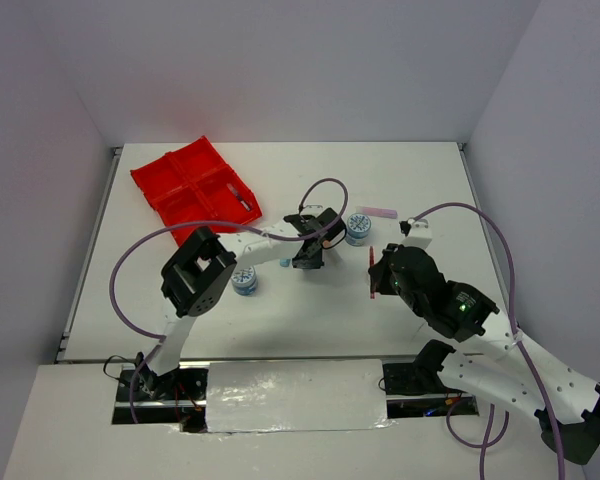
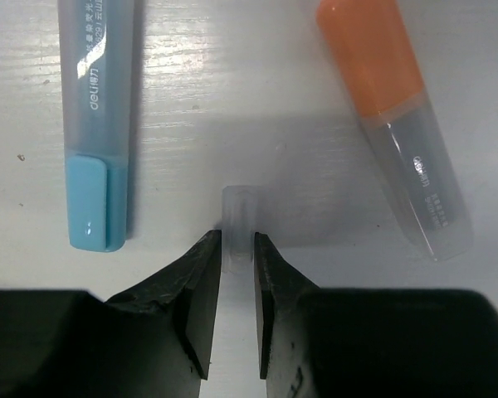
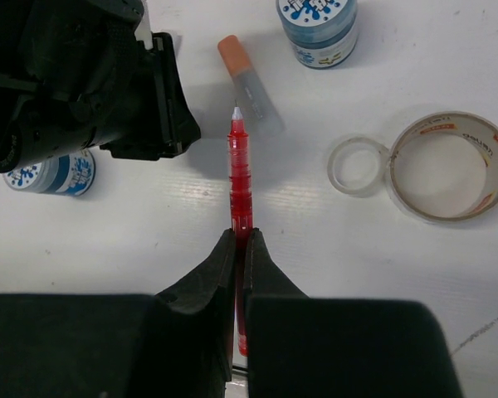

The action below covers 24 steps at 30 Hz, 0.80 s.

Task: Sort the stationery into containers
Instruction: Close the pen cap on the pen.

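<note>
- Right tool (image 3: pixel 239 242) is pinching the red pen (image 3: pixel 238 178), its rear partly hidden by the fingers, tip pointing straight ahead.
- Left tool (image 2: pixel 237 245) is part open around a clear piece (image 2: pixel 239 206) on the table (identity unclear).

White arm links (image 1: pixel 270 246), black joint housings (image 1: pixel 198 276), tapered black fingers (image 2: pixel 197 290), purple cables (image 1: pixel 114 283), green light (image 1: pixel 464 306)

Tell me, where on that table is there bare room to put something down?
Bare table runs along the far edge, right of the red tray, beyond the pink stick. Another patch lies between the near tub and the right gripper holding the red pen. Crowded middle: left gripper, light-blue stick, orange-tipped stick, far tub, tape ring, small clear ring.
</note>
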{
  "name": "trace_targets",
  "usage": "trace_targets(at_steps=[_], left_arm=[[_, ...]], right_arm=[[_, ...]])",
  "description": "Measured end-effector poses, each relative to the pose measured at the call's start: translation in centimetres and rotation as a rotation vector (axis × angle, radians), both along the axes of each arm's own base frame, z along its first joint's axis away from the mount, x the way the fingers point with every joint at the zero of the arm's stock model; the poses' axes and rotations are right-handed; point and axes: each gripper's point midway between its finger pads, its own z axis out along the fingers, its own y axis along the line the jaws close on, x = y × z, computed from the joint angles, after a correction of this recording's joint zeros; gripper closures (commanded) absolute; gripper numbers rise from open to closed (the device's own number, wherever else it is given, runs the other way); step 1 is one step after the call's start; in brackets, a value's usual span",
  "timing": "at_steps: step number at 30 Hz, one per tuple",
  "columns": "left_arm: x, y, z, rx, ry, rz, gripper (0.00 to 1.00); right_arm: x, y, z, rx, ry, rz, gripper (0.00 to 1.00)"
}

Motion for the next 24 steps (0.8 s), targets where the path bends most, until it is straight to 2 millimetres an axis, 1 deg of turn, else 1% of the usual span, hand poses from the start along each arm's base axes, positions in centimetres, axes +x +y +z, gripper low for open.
trace_targets(at_steps=[2,7,9,10,13,15,17,18,19,24], left_arm=[[0.1,0.0,0.0,-0.006,0.008,-0.022,0.67],[0.4,0.0,0.0,-0.021,0.023,-0.063,0.63],[0.5,0.0,0.0,-0.025,0.026,-0.079,0.56],[0.6,-0.1,0.0,-0.029,0.027,-0.085,0.49],[0.9,-0.4,0.1,-0.044,0.019,-0.092,0.42],[1.1,-0.4,0.1,-0.044,0.015,-0.100,0.42],[1.2,-0.2,0.1,-0.042,0.014,-0.099,0.45],[1.3,-0.1,0.1,-0.041,0.014,-0.098,0.52],[1.4,-0.1,0.1,-0.039,0.014,-0.096,0.54],[1.8,0.4,0.0,-0.020,0.014,-0.100,0.54]], right_arm=[[0.0,0.2,0.1,0.007,-0.001,0.008,1.00],[0.0,0.4,0.1,0.009,-0.003,0.020,1.00],[0.0,0.4,0.2,0.007,-0.004,0.022,1.00],[0.0,0.4,0.2,0.008,-0.005,0.022,1.00],[-0.1,0.4,0.3,0.009,-0.007,0.026,1.00],[-0.1,0.5,0.2,0.011,-0.004,0.032,1.00],[-0.2,0.6,0.2,0.012,-0.001,0.037,1.00],[-0.2,0.6,0.2,0.012,0.000,0.039,1.00],[-0.2,0.6,0.2,0.011,0.000,0.041,1.00],[-0.2,0.7,0.1,0.013,0.001,0.044,1.00]])
